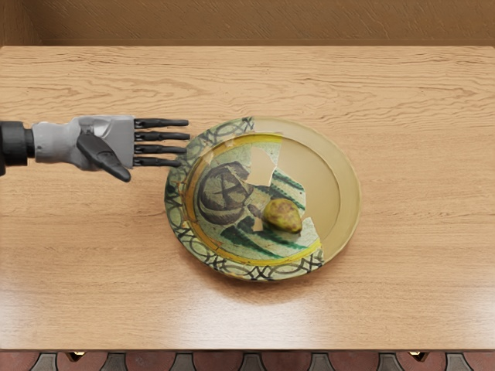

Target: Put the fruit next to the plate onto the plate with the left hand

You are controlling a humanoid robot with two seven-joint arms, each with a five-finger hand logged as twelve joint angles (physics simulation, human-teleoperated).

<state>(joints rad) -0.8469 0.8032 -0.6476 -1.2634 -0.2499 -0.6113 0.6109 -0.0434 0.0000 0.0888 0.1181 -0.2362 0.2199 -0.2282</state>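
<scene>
Now | left hand [116,144] released, fingers [162,136] straight, beside plate [345,185] | fruit [282,216] on plate | risk: fingertips may nudge rim, fruit rolls off

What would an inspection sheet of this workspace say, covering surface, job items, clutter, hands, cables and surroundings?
Surface: wooden table, bare grain around the plate.
Job's things: fruit lies on the patterned plate, right of its middle.
Clutter: nothing seen.
Grippers: left hand beside the plate's left rim, fingers straight, holding nothing; right hand not in view.
Cables: nothing seen.
Surroundings: brown wall behind the table; tiled floor below its front edge.
</scene>
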